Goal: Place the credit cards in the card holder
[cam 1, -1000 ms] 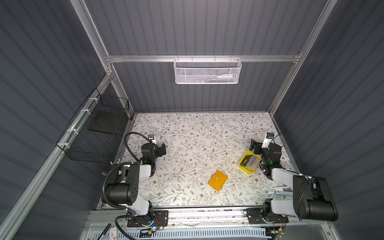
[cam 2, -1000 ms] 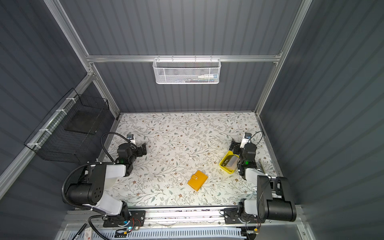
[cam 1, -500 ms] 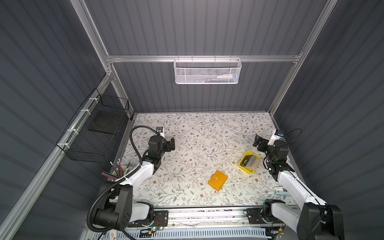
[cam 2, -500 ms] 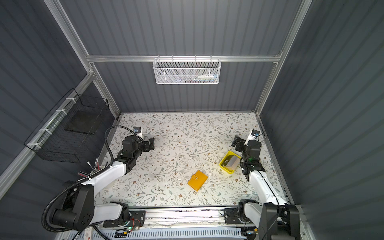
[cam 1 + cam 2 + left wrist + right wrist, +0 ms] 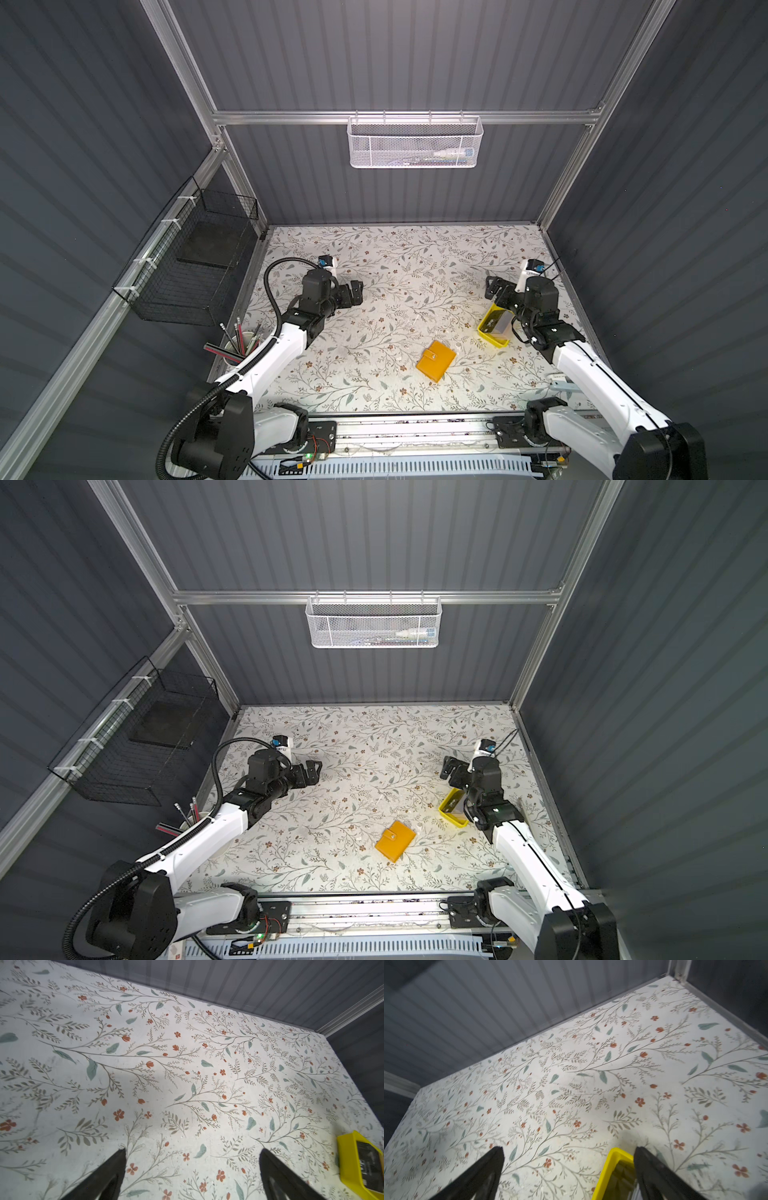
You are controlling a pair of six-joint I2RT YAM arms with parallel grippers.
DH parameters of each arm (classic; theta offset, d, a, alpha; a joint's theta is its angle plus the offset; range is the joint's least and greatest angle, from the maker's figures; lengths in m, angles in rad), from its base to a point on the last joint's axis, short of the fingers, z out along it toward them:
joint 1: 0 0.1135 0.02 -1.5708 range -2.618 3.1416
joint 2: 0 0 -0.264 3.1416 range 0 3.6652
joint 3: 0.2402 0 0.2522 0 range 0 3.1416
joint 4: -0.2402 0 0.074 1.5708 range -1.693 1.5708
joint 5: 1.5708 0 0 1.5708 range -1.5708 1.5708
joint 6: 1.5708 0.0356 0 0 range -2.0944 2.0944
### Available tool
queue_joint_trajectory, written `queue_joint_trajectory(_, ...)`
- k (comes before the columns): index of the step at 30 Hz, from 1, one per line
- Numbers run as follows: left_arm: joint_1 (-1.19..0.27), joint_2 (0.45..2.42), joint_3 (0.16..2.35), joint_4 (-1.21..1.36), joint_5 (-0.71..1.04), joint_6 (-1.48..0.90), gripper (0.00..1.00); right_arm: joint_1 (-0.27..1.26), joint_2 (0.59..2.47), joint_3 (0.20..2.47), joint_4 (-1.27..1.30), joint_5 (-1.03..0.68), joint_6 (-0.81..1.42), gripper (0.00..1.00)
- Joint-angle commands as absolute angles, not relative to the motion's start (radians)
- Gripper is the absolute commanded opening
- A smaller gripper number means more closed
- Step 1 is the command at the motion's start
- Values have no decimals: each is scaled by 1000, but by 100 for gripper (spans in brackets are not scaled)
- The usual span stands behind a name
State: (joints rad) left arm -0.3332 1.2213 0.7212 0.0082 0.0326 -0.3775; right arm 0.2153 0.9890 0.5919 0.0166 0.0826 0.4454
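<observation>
The right end effector hangs released and empty just beyond the tray's far end. The left end effector is likewise spread and empty, well apart across the worktop. The cards lean inside that tray. They look thin, stiff, light and slick, so they are probably best pinched across their faces at the upper edge. The holder lies shut near the tray; it looks soft and will need opening.

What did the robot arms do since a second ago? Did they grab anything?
Both arms unfolded from their tucked pose. The left gripper and right gripper edged toward the table's middle, both wide open and holding nothing. The card holder, the yellow tray and the credit cards in it stayed put.
</observation>
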Motion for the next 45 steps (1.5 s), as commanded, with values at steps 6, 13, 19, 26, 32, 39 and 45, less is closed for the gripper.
queue_joint_trajectory(6, -336, 1229, 725, -13, 210, -497, 100, 472, 959, 622, -184, 215, 492, 99)
queue_joint_trajectory(13, -336, 1252, 706, -5, 275, -571, 100, 596, 918, 584, -268, 231, 619, 99)
queue_joint_trajectory(19, -336, 1256, 622, 109, 377, -663, 100, 637, 922, 588, -341, 187, 676, 96)
queue_joint_trajectory(26, -336, 1254, 647, 80, 387, -657, 100, 724, 922, 544, -378, 171, 780, 91)
queue_joint_trajectory(32, -336, 1255, 651, 92, 382, -653, 100, 798, 921, 511, -418, 155, 853, 90)
queue_joint_trajectory(39, -336, 1280, 659, 159, 399, -678, 100, 855, 913, 453, -394, 93, 939, 87)
queue_joint_trajectory(45, -336, 1282, 663, 187, 386, -664, 100, 905, 930, 413, -343, 92, 1017, 84)
